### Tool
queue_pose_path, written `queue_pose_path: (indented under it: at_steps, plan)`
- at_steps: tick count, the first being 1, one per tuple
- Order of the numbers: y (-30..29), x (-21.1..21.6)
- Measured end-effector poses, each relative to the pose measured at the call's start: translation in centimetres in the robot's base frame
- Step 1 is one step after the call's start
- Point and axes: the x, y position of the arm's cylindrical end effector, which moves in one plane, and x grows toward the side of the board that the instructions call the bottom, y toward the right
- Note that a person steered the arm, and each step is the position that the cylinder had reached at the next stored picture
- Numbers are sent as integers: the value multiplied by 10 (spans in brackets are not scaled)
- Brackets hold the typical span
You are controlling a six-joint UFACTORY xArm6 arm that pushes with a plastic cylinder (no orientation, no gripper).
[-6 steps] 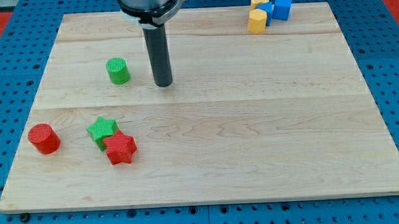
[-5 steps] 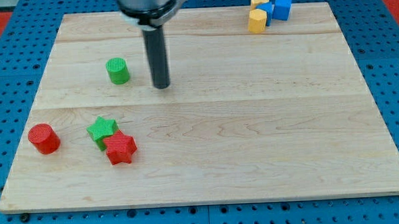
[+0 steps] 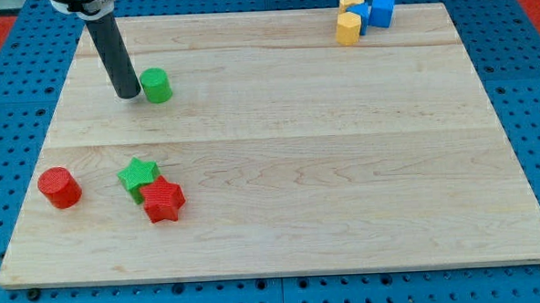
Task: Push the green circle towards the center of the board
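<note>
With no pincer to speak of, my tip (image 3: 127, 96) sits just left of the green circle (image 3: 157, 85) near the counter's (image 3: 344, 166) upper left, where an off-centre push could spin it aside.

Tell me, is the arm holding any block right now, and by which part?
Nothing is held. My tip only stands right beside the green circle, on its left in the view.
</note>
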Motion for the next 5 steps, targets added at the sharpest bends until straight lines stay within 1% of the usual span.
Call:
queue_pose_path:
  at_steps: [1,2,3,4,5]
  plan:
    - [19,0]
    - [29,-9]
    - [68,-17]
    - [107,-11]
    - [107,8]
